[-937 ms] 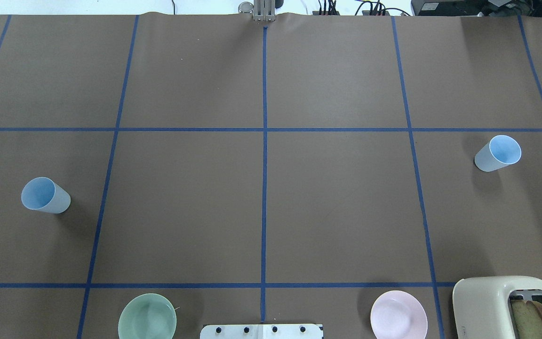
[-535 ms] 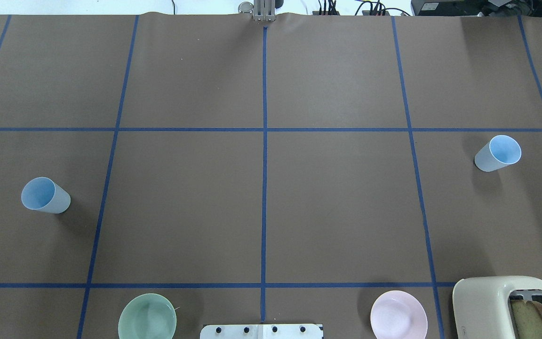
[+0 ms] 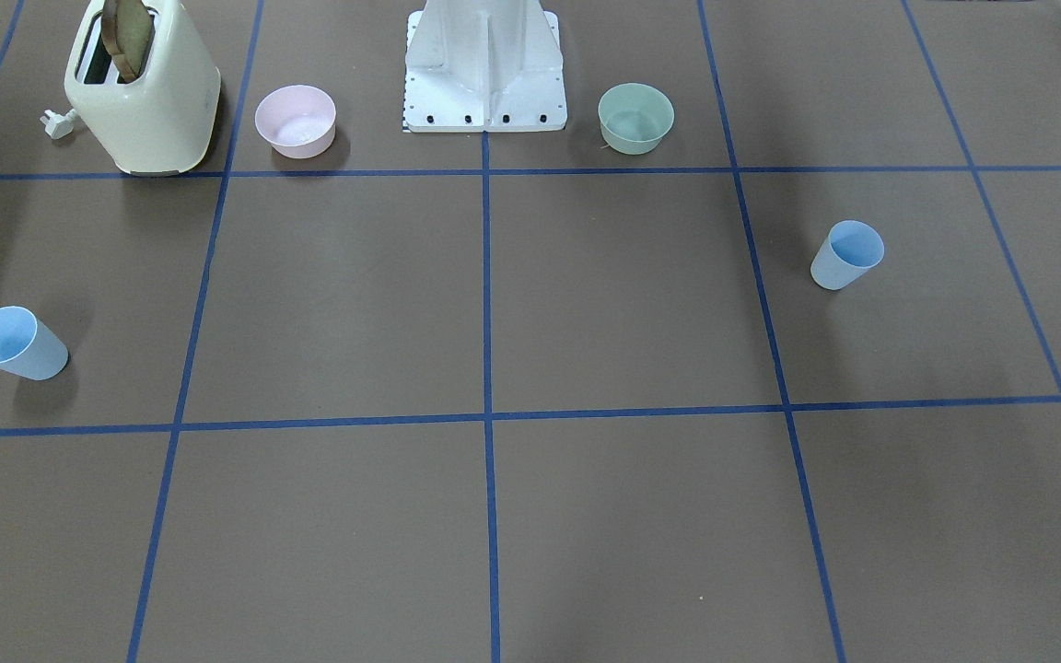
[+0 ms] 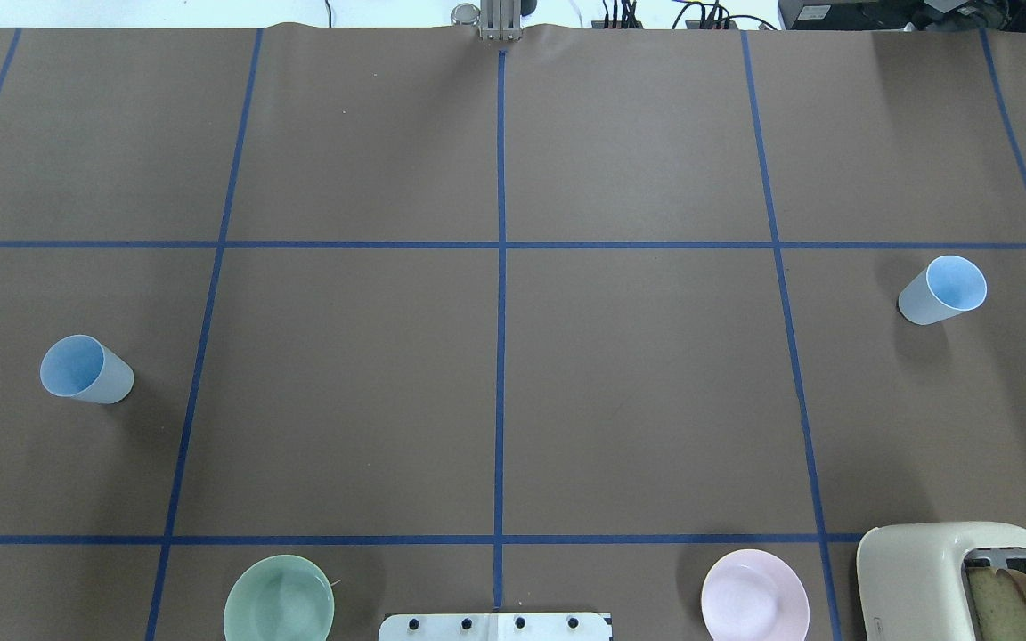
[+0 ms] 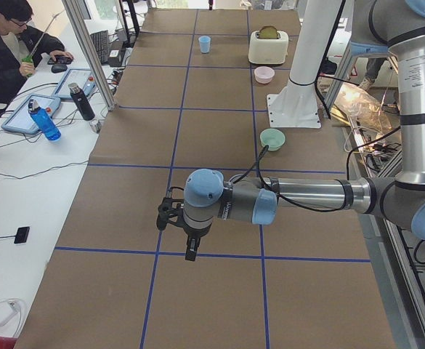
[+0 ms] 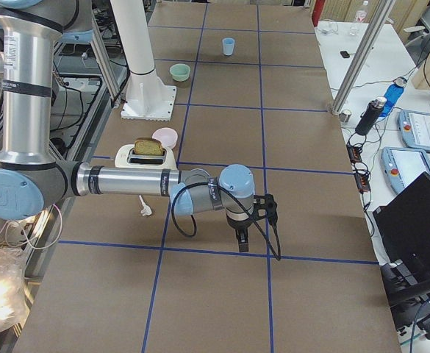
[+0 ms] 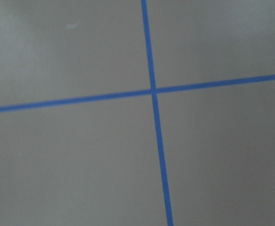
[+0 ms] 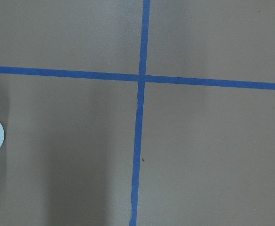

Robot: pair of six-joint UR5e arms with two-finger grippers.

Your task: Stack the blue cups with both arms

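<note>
— What can't we make out?
— The grippers. We see the left gripper (image 5: pixel 189 251) and the right gripper (image 6: pixel 242 244) only from the table's ends, fingers pointing down; whether the jaws are parted or closed, we cannot tell.
— And the cups?
— The left blue cup (image 4: pixel 85 369) stands mouth-up at the table's left and the right blue cup (image 4: pixel 940 290) far right, well apart. Both are pale, tapered and smooth.
— The surface?
— We see a brown table (image 4: pixel 638 401) gridded with blue tape (image 4: pixel 500 356). Along the robot's edge are a green bowl (image 4: pixel 280 601), a pink bowl (image 4: pixel 755 595) and a cream toaster (image 4: pixel 923 570), cut off in the overhead view.
</note>
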